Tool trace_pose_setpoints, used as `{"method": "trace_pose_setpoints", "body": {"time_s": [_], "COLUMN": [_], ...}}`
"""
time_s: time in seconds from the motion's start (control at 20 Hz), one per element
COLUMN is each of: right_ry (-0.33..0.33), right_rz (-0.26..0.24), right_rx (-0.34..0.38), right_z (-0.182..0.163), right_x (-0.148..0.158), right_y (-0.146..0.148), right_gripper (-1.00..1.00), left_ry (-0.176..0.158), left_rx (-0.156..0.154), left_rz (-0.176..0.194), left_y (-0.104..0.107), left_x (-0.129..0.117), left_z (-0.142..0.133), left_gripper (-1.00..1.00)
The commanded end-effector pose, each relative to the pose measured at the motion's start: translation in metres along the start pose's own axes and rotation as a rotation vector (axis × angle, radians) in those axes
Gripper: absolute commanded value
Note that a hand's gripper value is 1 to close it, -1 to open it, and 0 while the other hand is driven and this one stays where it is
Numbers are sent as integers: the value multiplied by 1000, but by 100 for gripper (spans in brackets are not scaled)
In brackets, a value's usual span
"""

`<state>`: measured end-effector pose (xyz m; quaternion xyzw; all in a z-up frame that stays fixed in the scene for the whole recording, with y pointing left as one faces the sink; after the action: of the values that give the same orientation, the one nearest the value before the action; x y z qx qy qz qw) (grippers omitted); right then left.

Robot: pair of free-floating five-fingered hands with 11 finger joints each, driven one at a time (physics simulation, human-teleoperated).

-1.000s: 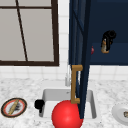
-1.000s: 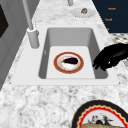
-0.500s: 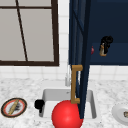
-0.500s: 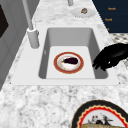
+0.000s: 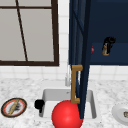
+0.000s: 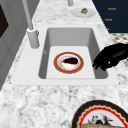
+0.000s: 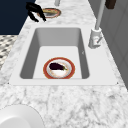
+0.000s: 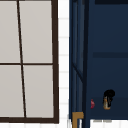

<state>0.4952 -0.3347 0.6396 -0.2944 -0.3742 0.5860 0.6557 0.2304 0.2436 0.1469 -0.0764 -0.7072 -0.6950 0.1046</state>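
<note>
The right hand point(image 5: 109, 43) is up inside the dark blue wall cabinet point(image 5: 110, 30), its fingers curled round a small brown upright thing point(image 5: 105, 50); what that thing is cannot be told. Its long axis runs up and down, and it stands on the cabinet shelf, as the upper view also shows point(image 8: 106, 103). Just left of it on the same shelf sits a small red thing point(image 5: 92, 50), partly hidden by the edge of the open cabinet door point(image 5: 80, 50). The door swings out towards the camera, and its brown handle point(image 5: 74, 83) hangs upright over the sink point(image 5: 47, 93).

The left hand point(image 5: 39, 103) hovers at the left front rim of the sink with its fingers curled down and nothing in them; in the left side view it point(image 6: 111, 58) hangs over the sink's right wall.

In the sink lies a red-rimmed plate point(image 6: 68, 62) bearing a dark aubergine point(image 6: 70, 60), which lies lengthwise across the plate. A tap point(image 6: 32, 32) stands behind the sink. A red ball point(image 5: 67, 114) covers the sink's front in the front view. On the counter to the left lies a dark-rimmed plate point(image 5: 13, 107) with a long brownish food on it, and to the right a white plate point(image 5: 119, 112) with a small morsel.
</note>
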Motion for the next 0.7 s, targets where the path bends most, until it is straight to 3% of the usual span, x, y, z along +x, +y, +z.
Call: {"method": "trace_pose_setpoints", "body": {"time_s": [0.0, 0.05, 0.1, 0.2, 0.55, 0.65], "right_ry": [1, 0, 26, 66, 82, 97], "right_rz": [33, 56, 85, 96, 19, 39], "right_rx": [-56, -14, -33, -45, -51, -44], "right_z": [-10, -9, -17, -20, -41, -36], "right_x": [-10, -12, -10, -8, -12, -11], "right_y": [-5, 7, 14, 21, 26, 28], "right_gripper": [100, 100, 100, 100, 100, 100], "left_ry": [0, 0, 0, 0, 0, 0], "left_rx": [0, 0, 0, 0, 0, 0], "left_rz": [0, 0, 0, 0, 0, 0], "left_y": [0, 0, 0, 0, 0, 0], "left_x": [0, 0, 0, 0, 0, 0], "left_z": [0, 0, 0, 0, 0, 0], "left_gripper": [0, 0, 0, 0, 0, 0]}}
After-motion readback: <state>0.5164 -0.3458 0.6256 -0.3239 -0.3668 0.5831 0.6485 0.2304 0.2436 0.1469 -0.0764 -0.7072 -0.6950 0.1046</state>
